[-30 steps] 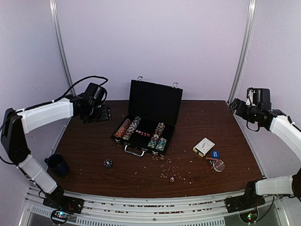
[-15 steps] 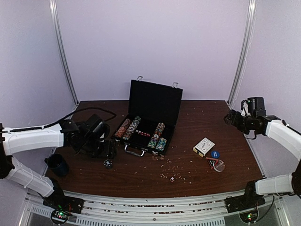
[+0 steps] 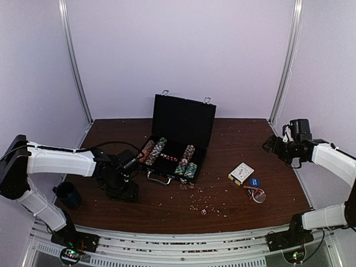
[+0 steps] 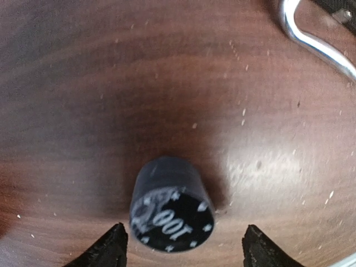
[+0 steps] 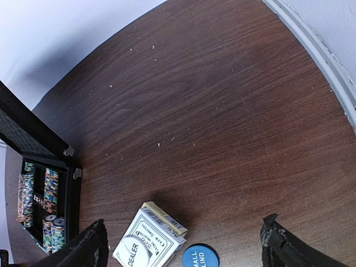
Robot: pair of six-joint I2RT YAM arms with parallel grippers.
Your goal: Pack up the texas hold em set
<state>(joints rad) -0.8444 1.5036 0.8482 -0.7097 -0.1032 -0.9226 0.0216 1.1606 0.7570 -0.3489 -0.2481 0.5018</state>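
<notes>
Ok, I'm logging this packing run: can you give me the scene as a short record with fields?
case: black case open, lid upright, chip rows inside
left claw: open, jaws either side of black chip stack marked 100, not touching it
right claw: open, above card box and blue button
outside case: card box, blue button, die, black chip stack
other: dark mug at far left

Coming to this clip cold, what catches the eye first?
The open black case stands mid-table, lid upright, chip rows inside. Just left of it, the open left gripper straddles a black chip stack marked 100. A card box and blue button lie loose to the right.
</notes>
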